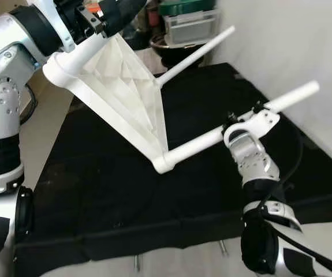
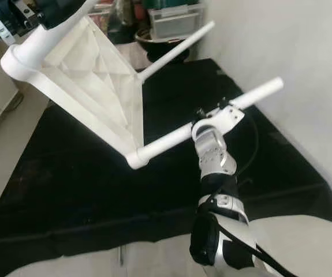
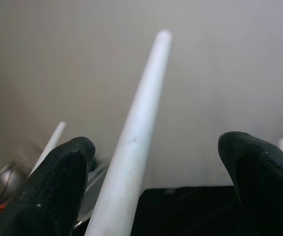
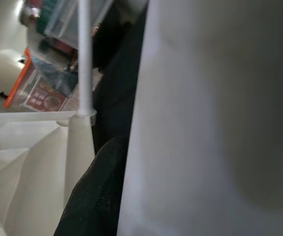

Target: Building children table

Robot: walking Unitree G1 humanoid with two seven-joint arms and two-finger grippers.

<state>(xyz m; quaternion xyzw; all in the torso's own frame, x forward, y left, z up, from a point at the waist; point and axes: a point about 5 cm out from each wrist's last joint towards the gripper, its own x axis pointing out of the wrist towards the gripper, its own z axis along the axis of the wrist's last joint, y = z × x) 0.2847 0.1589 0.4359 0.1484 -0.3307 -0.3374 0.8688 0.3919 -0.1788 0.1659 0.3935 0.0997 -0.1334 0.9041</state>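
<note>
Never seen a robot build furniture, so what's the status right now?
Left gripper open around one leg of white tabletop tilted up. Right gripper shut on near leg. Far leg fitted. Black mat below.

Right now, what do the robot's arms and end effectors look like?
Both arms are silver metal with black sections. The left arm has rounded silver joints; black cables run along the right arm. The left end effector has two thick, black, textured fingers.
</note>
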